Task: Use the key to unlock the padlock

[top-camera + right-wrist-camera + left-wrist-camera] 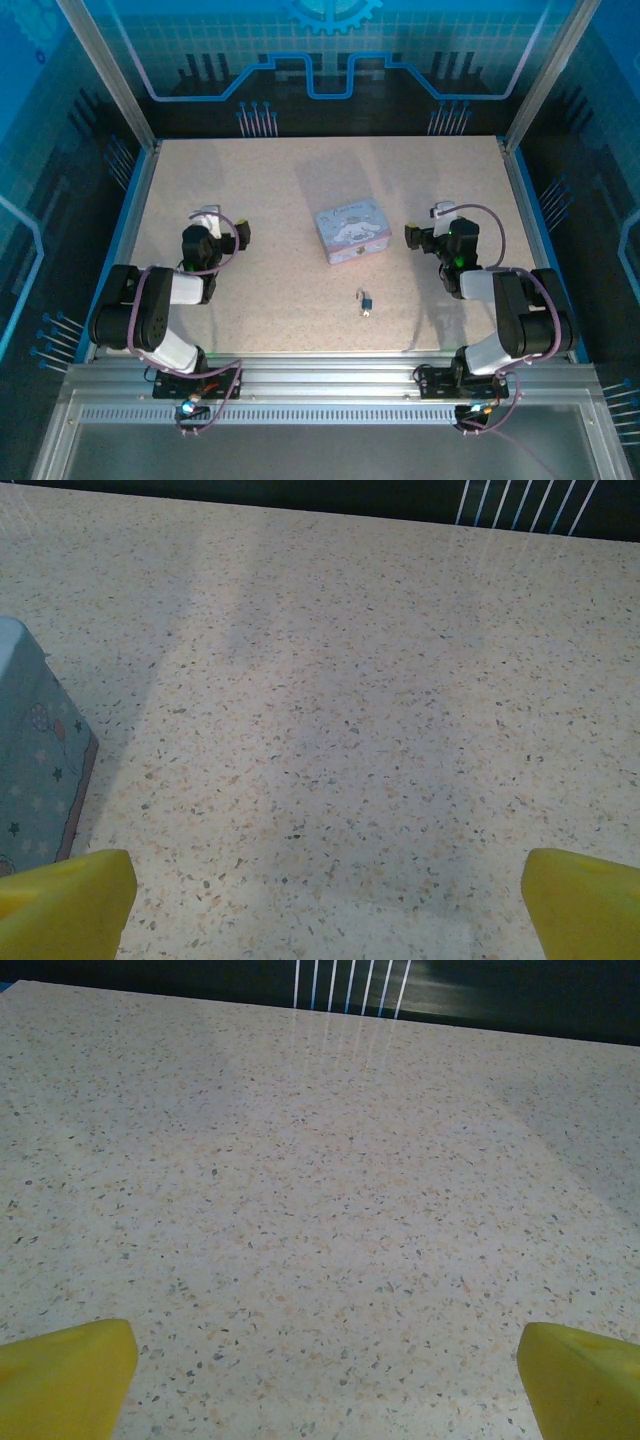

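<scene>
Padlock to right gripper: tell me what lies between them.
Only bare speckled table lies between the padlock and the right gripper, as the top view shows; the tin stands off that line, farther left.

The tin (pixel 35 760) is cut off leftward; the padlock (pixel 366 301) shows no detail.

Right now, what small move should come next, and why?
Likely bring the right hand toward the padlock: it lies untouched on the table, on the near side of the tin, and that open hand is the closer one.
</scene>
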`<action>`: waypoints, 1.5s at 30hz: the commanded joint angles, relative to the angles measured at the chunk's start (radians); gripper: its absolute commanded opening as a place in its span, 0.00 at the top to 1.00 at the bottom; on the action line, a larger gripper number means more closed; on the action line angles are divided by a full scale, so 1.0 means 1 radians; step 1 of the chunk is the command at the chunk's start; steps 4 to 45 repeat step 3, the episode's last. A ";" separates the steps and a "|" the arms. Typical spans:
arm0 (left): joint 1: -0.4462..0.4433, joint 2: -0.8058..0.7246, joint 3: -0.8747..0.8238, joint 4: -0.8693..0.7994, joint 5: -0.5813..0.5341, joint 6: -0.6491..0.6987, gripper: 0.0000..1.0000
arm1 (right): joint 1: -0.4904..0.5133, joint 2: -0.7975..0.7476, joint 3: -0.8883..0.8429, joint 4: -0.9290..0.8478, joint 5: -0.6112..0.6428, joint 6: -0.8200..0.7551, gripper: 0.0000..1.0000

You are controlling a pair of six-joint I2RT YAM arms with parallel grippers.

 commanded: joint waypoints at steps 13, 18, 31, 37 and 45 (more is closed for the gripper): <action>0.011 0.001 0.013 0.003 0.021 0.021 0.01 | 0.010 0.002 0.014 -0.001 0.008 -0.009 0.00; 0.011 0.001 0.013 0.003 0.021 0.021 0.01 | 0.010 0.002 0.014 -0.001 0.008 -0.009 0.00; 0.011 0.001 0.013 0.003 0.021 0.021 0.01 | 0.010 0.002 0.014 -0.001 0.008 -0.009 0.00; 0.011 0.001 0.013 0.003 0.021 0.021 0.01 | 0.010 0.002 0.014 -0.001 0.008 -0.009 0.00; 0.011 0.001 0.013 0.003 0.021 0.021 0.01 | 0.010 0.002 0.014 -0.001 0.008 -0.009 0.00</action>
